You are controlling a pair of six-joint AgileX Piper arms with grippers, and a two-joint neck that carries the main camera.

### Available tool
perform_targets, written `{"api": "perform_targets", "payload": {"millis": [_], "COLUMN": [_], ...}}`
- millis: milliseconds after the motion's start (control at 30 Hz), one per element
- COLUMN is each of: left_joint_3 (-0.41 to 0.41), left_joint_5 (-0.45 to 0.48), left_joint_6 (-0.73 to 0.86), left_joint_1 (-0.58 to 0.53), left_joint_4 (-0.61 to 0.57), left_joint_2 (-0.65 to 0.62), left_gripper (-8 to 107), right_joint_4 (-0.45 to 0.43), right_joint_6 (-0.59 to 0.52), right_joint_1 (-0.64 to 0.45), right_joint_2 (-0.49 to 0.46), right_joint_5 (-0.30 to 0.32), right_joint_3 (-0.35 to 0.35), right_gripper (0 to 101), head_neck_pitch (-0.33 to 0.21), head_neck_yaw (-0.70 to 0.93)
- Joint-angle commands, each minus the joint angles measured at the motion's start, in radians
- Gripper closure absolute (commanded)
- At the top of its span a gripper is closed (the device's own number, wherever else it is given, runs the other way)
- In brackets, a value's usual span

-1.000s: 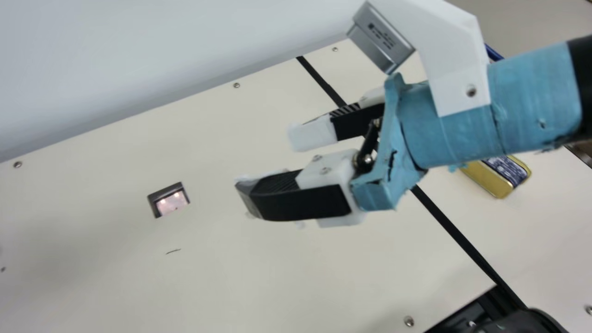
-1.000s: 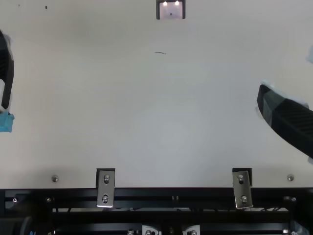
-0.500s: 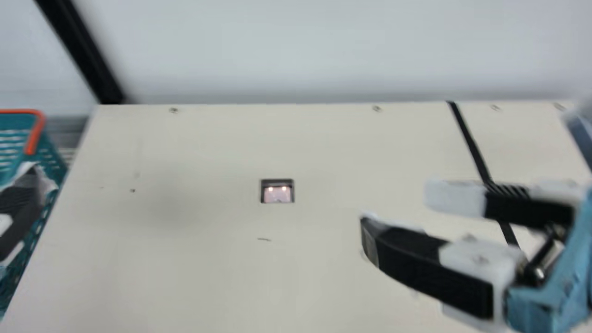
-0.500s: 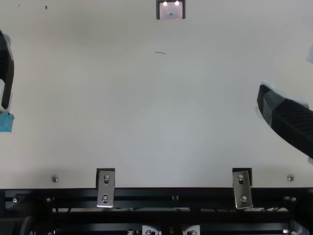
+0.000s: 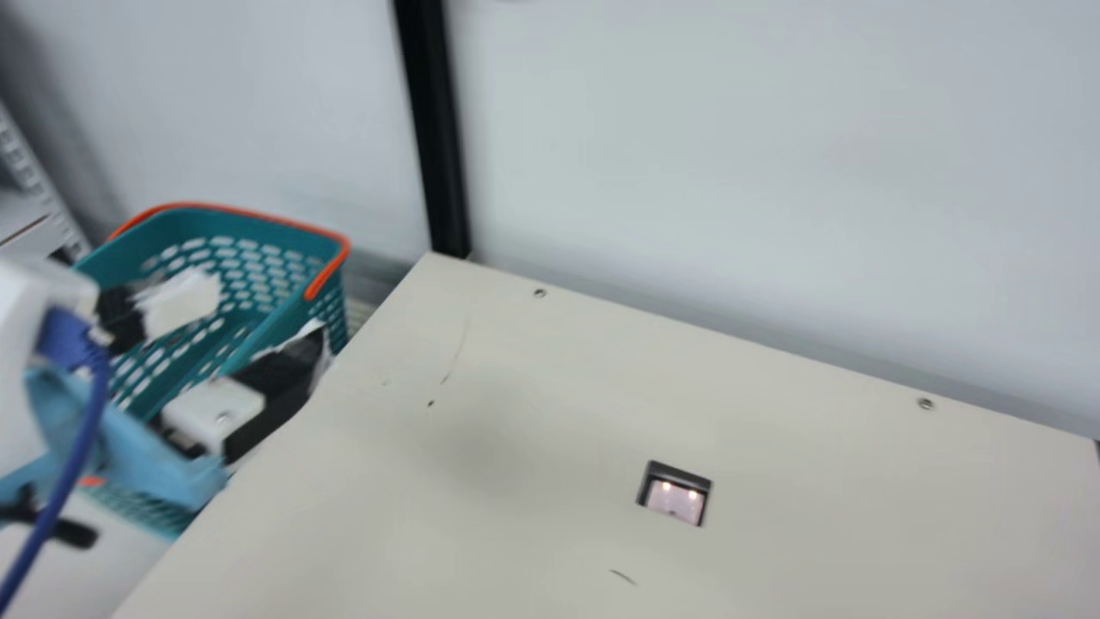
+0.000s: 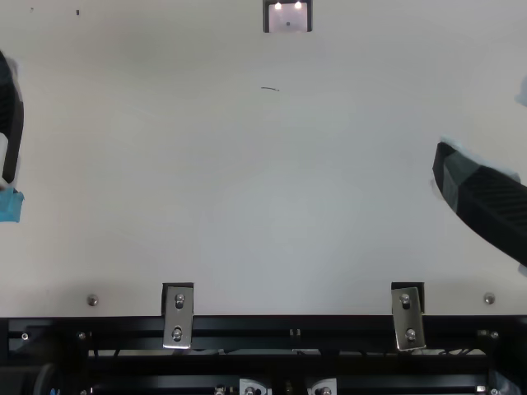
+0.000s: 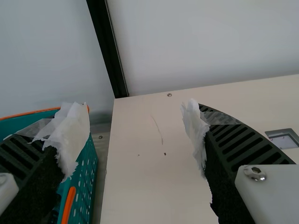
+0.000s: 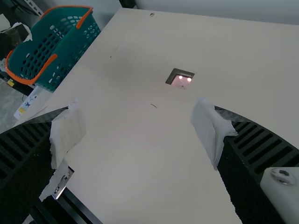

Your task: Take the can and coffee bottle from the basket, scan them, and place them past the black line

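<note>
The teal basket (image 5: 331, 308) with orange handles stands off the table's left edge. My left gripper (image 5: 266, 316) is spread open by it, one finger over the basket and the other near the table edge. The left wrist view has this gripper (image 7: 135, 133) with bare space between its wrapped fingertips, beside the basket (image 7: 85, 170). My right gripper (image 6: 486, 197) is over the table's right side. Seen from its own wrist, that gripper (image 8: 139, 133) stands wide open, holding nothing. The scanner window (image 5: 675, 496) is set into the tabletop.
The cream table (image 5: 516, 533) has a pale wall behind it and a black post (image 5: 434, 129) at its back left corner. Metal brackets (image 6: 178, 317) and a black rail (image 6: 272, 327) run along the front edge.
The neck camera has turned left, bringing the basket and my left arm into the main view. In the top view, both arms stay in the same places.
</note>
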Motion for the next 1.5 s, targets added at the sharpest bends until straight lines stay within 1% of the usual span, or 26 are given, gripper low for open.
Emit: {"api": "perform_targets", "payload": {"millis": [0, 100, 633, 667, 800, 933, 1067, 1267, 1467], "left_joint_3": [0.000, 0.000, 0.000, -0.001, -0.026, -0.106, -0.225, -0.428, -0.636], "left_joint_5": [0.000, 0.000, 0.000, -0.001, -0.007, -0.005, 0.037, 0.141, 0.294], "left_joint_6": [0.000, 0.000, 0.000, -0.025, -0.056, -0.102, -0.134, -0.134, -0.029], "left_joint_1": [0.000, 0.000, 0.000, -0.006, -0.010, 0.020, 0.093, 0.206, 0.318], "left_joint_4": [0.000, 0.000, 0.000, 0.023, 0.038, 0.067, 0.104, 0.135, 0.096], "left_joint_2": [0.000, 0.000, 0.000, -0.001, 0.014, 0.074, 0.167, 0.330, 0.526], "left_gripper": [9, 9, 9, 9, 9, 9, 9, 9, 9], "right_joint_4": [0.000, 0.000, 0.000, 0.000, 0.000, 0.000, 0.000, 0.000, 0.000], "right_joint_6": [0.000, 0.000, 0.000, 0.000, 0.000, 0.000, 0.000, 0.000, 0.000], "right_joint_1": [0.000, 0.000, 0.000, 0.000, 0.000, 0.000, 0.000, 0.000, 0.000], "right_joint_2": [0.000, 0.000, 0.000, 0.000, 0.000, 0.000, 0.000, 0.000, 0.000], "right_joint_5": [0.000, 0.000, 0.000, 0.000, 0.000, 0.000, 0.000, 0.000, 0.000], "right_joint_3": [0.000, 0.000, 0.000, 0.000, 0.000, 0.000, 0.000, 0.000, 0.000], "right_gripper": [0, 0, 0, 0, 0, 0, 0, 0, 0], "head_neck_pitch": [-0.030, -0.034, -0.034, -0.034, -0.034, -0.034, -0.034, -0.034, -0.034], "head_neck_yaw": [0.063, 0.140, 0.140, 0.140, 0.140, 0.140, 0.140, 0.140, 0.140]}}
